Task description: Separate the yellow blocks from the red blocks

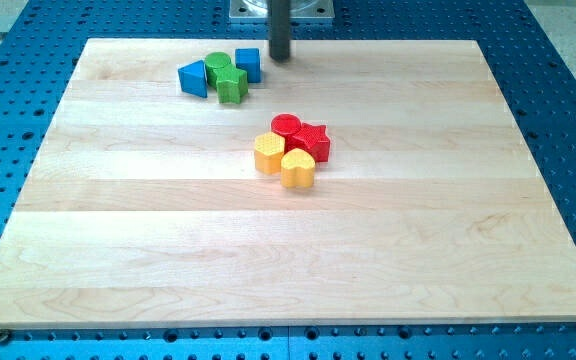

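A red round block [285,126] and a red star block [311,140] sit near the board's middle, touching each other. A yellow hexagon block [269,154] and a yellow heart block [298,169] lie just below them, touching the red ones. All four form one tight cluster. My tip [280,56] is at the view's top, on the board's far edge, well above the cluster and just right of the blue square block.
A second cluster lies at the top left: a blue triangle block [194,77], a green round block [218,66], a green block [232,86] and a blue square block [249,64]. The wooden board [118,250] lies on a blue perforated table [568,60].
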{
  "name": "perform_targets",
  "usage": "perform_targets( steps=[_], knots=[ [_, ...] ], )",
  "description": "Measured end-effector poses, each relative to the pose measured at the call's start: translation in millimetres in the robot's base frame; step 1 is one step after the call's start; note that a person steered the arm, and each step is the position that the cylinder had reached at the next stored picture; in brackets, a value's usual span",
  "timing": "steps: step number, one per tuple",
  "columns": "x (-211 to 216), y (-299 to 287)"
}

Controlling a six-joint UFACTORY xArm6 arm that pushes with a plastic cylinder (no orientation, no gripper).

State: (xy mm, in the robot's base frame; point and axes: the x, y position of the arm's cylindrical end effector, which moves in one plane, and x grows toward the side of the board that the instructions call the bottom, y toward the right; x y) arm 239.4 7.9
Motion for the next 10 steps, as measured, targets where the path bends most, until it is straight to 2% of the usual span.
perform_targets(
  steps=[1,2,3,4,5,6,8,9,10],
  knots=[
    [104,2],
    [138,66],
    [139,62],
    [218,91],
    [224,35],
    [194,35],
    [177,-9],
    [186,-45],
    [152,-91]
  ],
)
